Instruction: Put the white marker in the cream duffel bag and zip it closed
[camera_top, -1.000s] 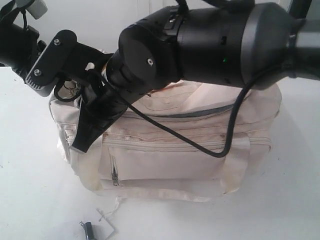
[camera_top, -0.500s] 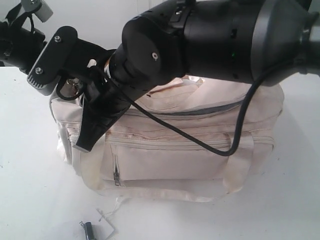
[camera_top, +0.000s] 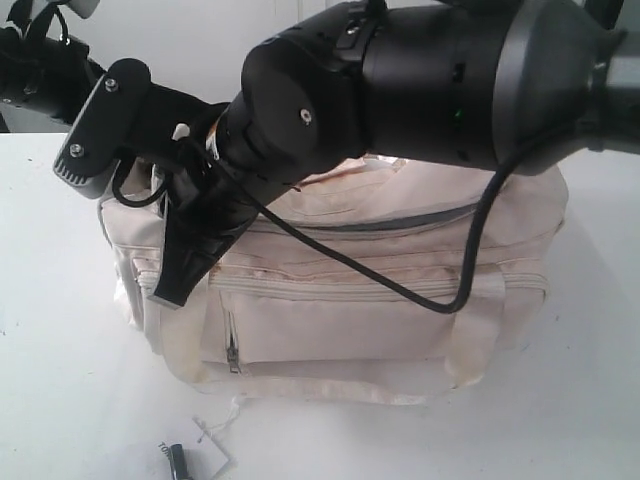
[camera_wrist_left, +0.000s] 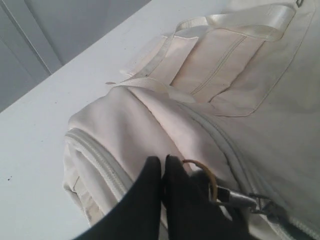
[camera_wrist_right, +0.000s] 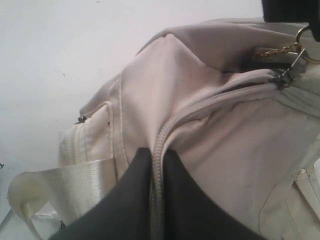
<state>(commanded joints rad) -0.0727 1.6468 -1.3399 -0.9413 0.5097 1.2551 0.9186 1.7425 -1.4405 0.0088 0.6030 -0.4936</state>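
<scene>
**Exterior view.** The cream duffel bag (camera_top: 400, 310) lies on the white table (camera_top: 60, 350). The right gripper (camera_top: 176, 285) points down at the bag's left end, and its arm crosses above the bag. The white marker cannot be identified; it may already be inside the bag. A small dark object (camera_top: 178, 462) lies in front of the bag beside a paper tag (camera_top: 212, 448). What it is cannot be told.

**Left wrist view.** The left gripper (camera_wrist_left: 161, 161) has its jaws together against the bag's top fabric. A ring (camera_wrist_left: 209, 172) and a metal clasp (camera_wrist_left: 235, 200) sit just beside them. The clasp is not pinched; whether the ring is cannot be told.

**Right wrist view.** The right gripper is clamped on the bag's zip seam (camera_wrist_right: 200, 107), which runs between its jaws.

**Handling.** The bag looks soft, limp and light, so it should bunch and slide if pulled. The strap handles (camera_wrist_left: 240, 20) look slick. Hold the ring or clasp to pull, and anchor the fabric beside the seam.
</scene>
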